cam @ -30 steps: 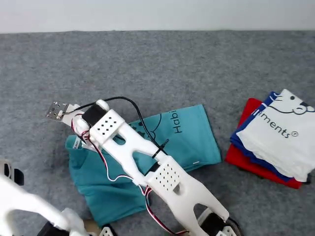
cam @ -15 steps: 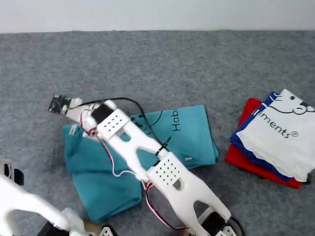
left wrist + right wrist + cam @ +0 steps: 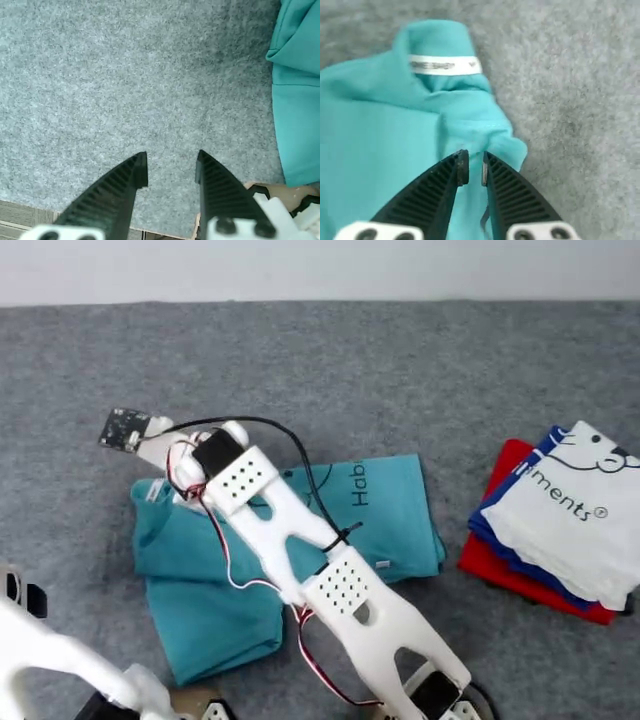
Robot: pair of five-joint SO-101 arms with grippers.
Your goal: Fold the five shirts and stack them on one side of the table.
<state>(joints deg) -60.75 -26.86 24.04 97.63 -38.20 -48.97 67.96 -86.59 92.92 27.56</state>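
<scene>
Since a second ago the right arm has swung toward the top of the high view, and the near edge of the shirt has shifted with it. My right claw [image 3: 473,170] is closed to a thin slit just above the teal shirt [image 3: 380,125], beside the collar with its white label [image 3: 445,65]. From there the cloth spreads rumpled across the middle of the grey table [image 3: 400,370], one flap trailing toward the lower left. My left claw [image 3: 171,170] hangs open over bare table, with the shirt's edge at the right of its view. At the right edge of the high view sits the stack of folded shirts [image 3: 560,530]. I judge the shirt light, limp and likely to drag on the felt. I'd hold it at a hem or the collar seam, where the cloth is thicker.
</scene>
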